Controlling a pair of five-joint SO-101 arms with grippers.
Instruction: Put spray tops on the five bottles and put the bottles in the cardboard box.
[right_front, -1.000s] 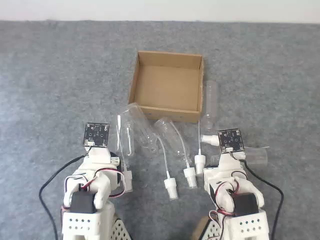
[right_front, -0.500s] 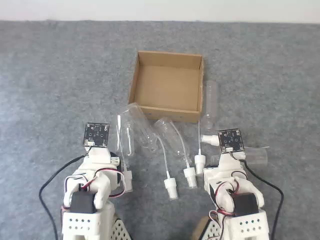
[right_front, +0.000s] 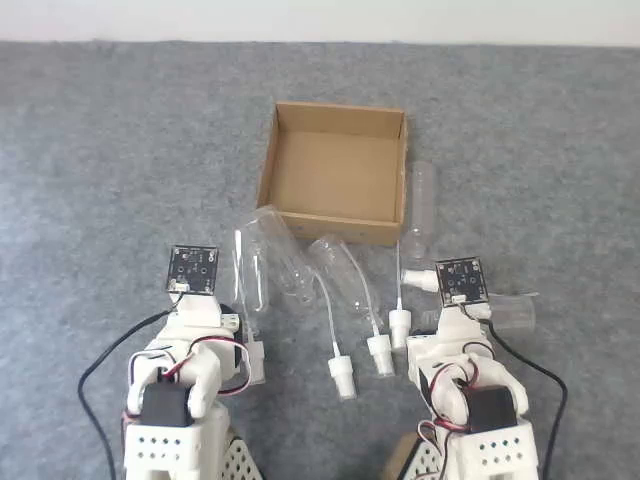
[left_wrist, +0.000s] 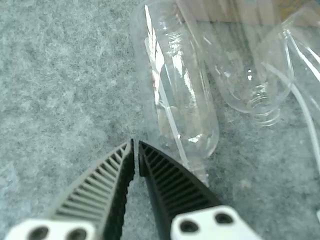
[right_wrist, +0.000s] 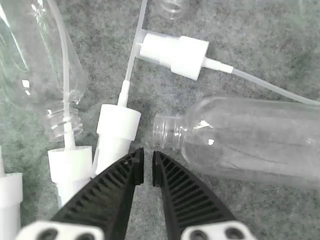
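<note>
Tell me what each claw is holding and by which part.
Nothing is held. The left claw is shut on nothing, its tips beside a lying bottle. The right claw is also shut and empty, its tips near the mouth of a second bottle.

**Mostly grey, tan, clear and white here**

The tabletop is mottled grey, with lighter and darker flecks all over, kinda felt-looking. The box is plain tan cardboard, a shade darker brown on the inside walls. The bottles are colourless see-through plastic with white glints, and the spray tops are solid white with milky translucent tubes. The left arm and right arm are both white with black motors, black camera boards and red-and-black wires. The left end effector and right end effector are black with a ribbed pattern on the fingers, sitting on white mounts.
</note>
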